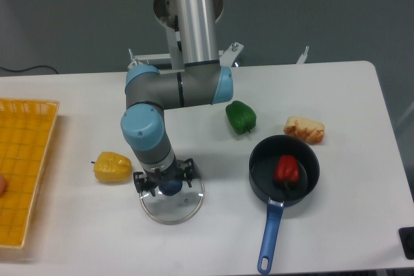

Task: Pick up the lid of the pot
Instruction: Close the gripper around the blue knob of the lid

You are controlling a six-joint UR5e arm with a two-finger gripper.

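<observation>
A clear glass pot lid (pixel 172 200) with a dark blue knob lies flat on the white table, left of centre near the front. My gripper (pixel 169 185) points straight down over the lid, and its fingers sit on either side of the blue knob. The fingertips are in view and stand open, so they do not clamp the knob. The lid rests on the table.
A black pan (pixel 284 171) with a blue handle holds a red pepper (pixel 287 169) at the right. A green pepper (pixel 240 116) and a bread piece (pixel 305 128) lie behind it. A yellow pepper (pixel 112 167) sits left of the lid. A yellow basket (pixel 24 166) fills the left edge.
</observation>
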